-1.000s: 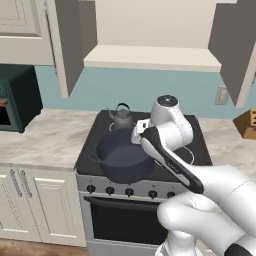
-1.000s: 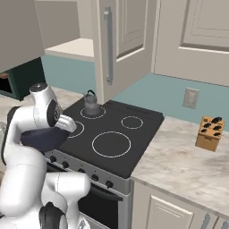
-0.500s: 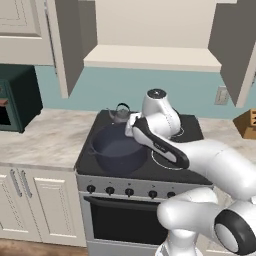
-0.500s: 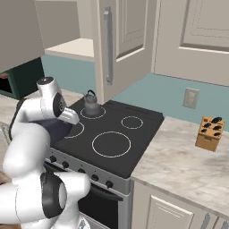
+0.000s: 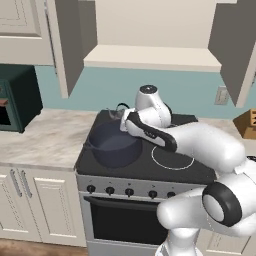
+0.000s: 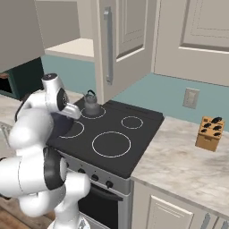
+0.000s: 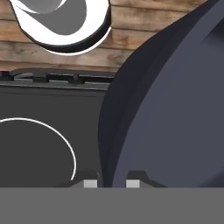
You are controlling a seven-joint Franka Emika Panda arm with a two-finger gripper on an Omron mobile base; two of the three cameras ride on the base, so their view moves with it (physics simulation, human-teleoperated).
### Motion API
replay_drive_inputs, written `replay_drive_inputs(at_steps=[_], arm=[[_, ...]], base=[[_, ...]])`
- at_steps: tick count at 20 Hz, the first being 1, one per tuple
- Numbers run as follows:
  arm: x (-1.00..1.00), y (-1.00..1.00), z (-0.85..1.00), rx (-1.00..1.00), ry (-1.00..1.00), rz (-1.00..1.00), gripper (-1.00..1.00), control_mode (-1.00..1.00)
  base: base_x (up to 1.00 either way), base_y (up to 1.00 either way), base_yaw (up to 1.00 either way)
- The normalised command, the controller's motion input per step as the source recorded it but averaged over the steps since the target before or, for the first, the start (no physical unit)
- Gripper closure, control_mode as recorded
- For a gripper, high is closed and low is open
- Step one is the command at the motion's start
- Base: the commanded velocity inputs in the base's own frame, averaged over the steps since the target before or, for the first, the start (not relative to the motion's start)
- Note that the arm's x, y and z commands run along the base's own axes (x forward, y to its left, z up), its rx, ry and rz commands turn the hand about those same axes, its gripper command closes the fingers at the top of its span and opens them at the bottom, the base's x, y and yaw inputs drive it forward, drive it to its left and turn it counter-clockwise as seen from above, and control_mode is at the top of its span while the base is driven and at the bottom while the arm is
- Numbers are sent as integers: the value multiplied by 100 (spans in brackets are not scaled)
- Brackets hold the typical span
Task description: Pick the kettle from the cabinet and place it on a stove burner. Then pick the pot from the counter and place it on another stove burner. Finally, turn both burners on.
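Pot (image 5: 114, 145) sits on the front-left stove burner, gripper (image 7: 108, 183) clamped on its rim. Kettle (image 6: 91, 103) rests on the back-left burner, near the pot.

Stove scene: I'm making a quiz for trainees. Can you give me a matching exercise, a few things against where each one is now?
Things:
1. kettle
2. pot
3. knife block
4. tool

Places:
A. on the counter right of the stove
B. on the front left burner
C. closed on the pot's rim
D. on the rear left burner

Pairs: 1-D, 2-B, 3-A, 4-C
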Motion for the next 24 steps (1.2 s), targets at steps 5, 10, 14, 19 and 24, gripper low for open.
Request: replay_drive_inputs(at_steps=[5,10,14,19,24], arm=[[42,0,-15,0,0,0,100,-100],[46,0,-11,0,0,0,100,-100],[43,0,-14,0,0,0,100,-100],[33,0,-20,0,0,0,100,-100],[22,0,-27,0,0,0,100,-100]], base=[[0,0,0],[0,0,0],[0,0,0],[0,0,0],[0,0,0]])
